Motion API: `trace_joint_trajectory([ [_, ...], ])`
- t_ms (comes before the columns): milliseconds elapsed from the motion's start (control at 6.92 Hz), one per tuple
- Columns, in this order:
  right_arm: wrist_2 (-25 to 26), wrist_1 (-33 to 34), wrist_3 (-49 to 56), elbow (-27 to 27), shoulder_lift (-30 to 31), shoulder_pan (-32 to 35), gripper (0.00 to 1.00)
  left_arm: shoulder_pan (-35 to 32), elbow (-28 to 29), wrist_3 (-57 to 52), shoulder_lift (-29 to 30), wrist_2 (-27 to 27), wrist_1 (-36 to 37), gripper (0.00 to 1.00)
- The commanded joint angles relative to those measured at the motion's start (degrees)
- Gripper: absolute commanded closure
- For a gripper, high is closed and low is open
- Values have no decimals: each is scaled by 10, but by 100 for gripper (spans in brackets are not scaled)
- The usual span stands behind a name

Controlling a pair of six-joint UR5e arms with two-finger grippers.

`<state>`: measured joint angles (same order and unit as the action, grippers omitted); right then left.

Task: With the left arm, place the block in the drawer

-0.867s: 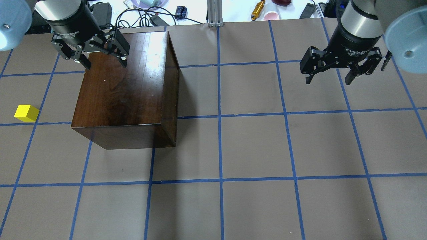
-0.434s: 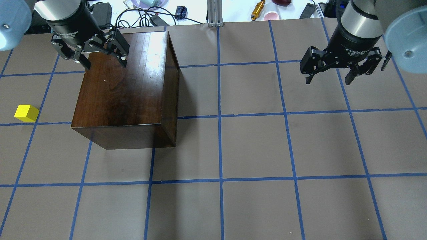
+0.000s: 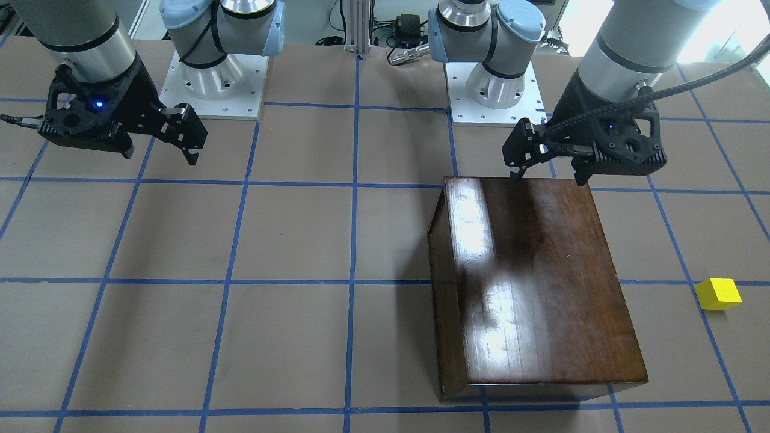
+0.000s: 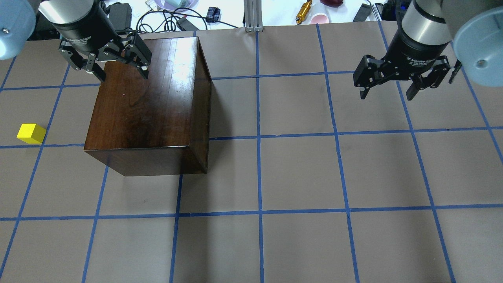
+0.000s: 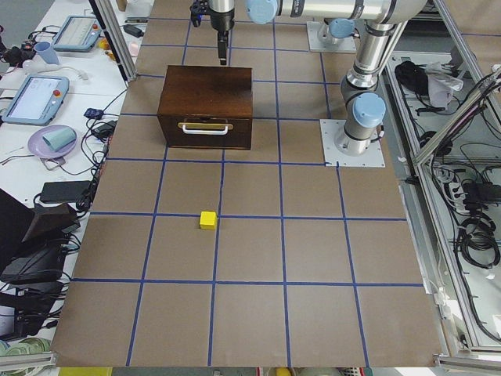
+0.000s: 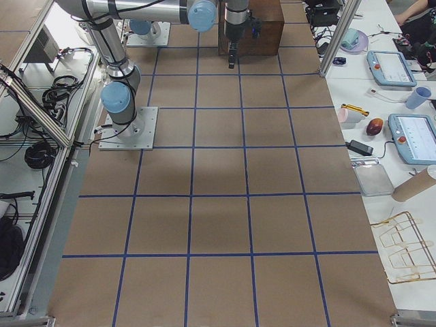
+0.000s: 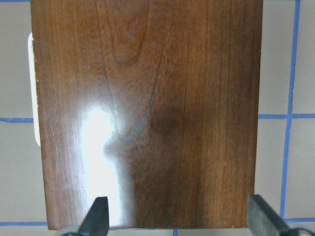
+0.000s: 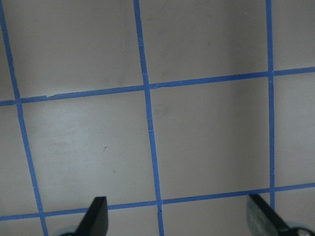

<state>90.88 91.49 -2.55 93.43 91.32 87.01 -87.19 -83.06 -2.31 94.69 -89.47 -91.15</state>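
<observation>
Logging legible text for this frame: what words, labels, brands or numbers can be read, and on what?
"2F Adaptive Gripp…": white print on the black body of the right gripper, overhead view. The end wraps out of sight and the finer lines below are too small to read.
Left gripper: similar white print, too blurred to read.
Tablet screens beside the table: too small to read.
Block and wooden box: no text.

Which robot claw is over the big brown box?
The left gripper, on the overhead view's left side, hovers open above the wooden box, at its edge nearest the robot's base. The right gripper hangs over bare table only.
</observation>
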Motion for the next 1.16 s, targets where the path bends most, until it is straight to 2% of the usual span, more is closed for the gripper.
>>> trace_joint_trajectory([
  [0,0,0,0,0,0,0,0,0,1,0,-1,0,0,0],
  [1012,0,0,0,0,0,0,0,5,-2,0,-2,-9,2,0],
])
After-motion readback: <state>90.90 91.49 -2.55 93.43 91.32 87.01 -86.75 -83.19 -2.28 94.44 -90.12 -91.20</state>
